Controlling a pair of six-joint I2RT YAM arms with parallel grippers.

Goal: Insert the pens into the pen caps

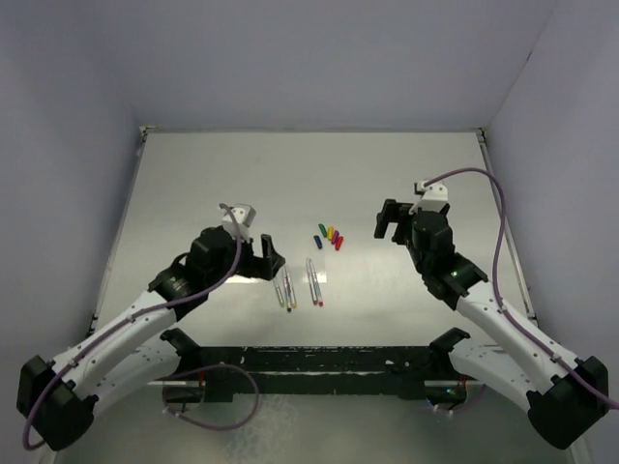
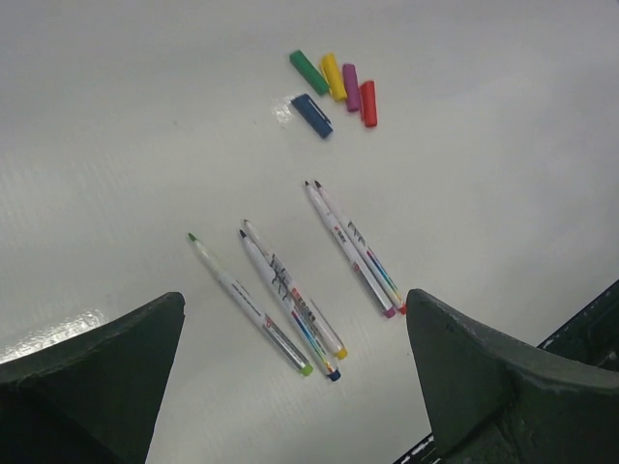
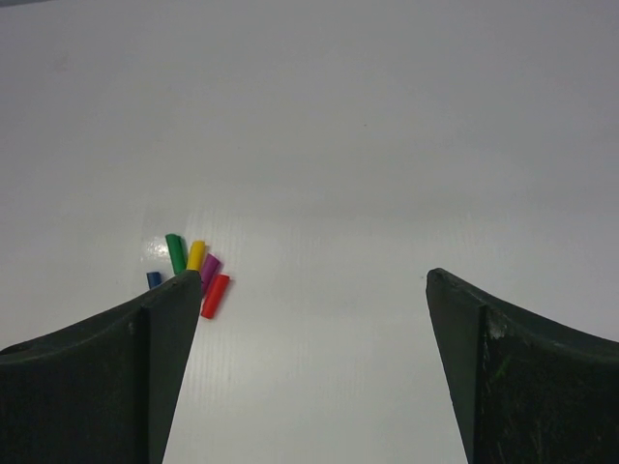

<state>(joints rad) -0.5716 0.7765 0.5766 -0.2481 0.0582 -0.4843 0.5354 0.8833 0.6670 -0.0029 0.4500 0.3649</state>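
Five whitish pens lie on the table in two groups, three [image 1: 287, 288] on the left and two [image 1: 314, 281] on the right. In the left wrist view their ends are green [image 2: 308, 368], blue [image 2: 333, 374], yellow [image 2: 340, 353], purple [image 2: 389, 312] and red [image 2: 401, 308]. Five caps [image 1: 329, 235] lie in a cluster beyond them: green [image 2: 309, 72], yellow [image 2: 333, 76], purple [image 2: 351, 87], red [image 2: 368, 102], blue [image 2: 311, 115]. My left gripper [image 1: 270, 260] is open and empty, just left of and above the pens. My right gripper [image 1: 389, 220] is open and empty, right of the caps [image 3: 196, 255].
The white tabletop [image 1: 309, 174] is walled on three sides. A black rail [image 1: 319, 362] runs along the near edge between the arm bases.
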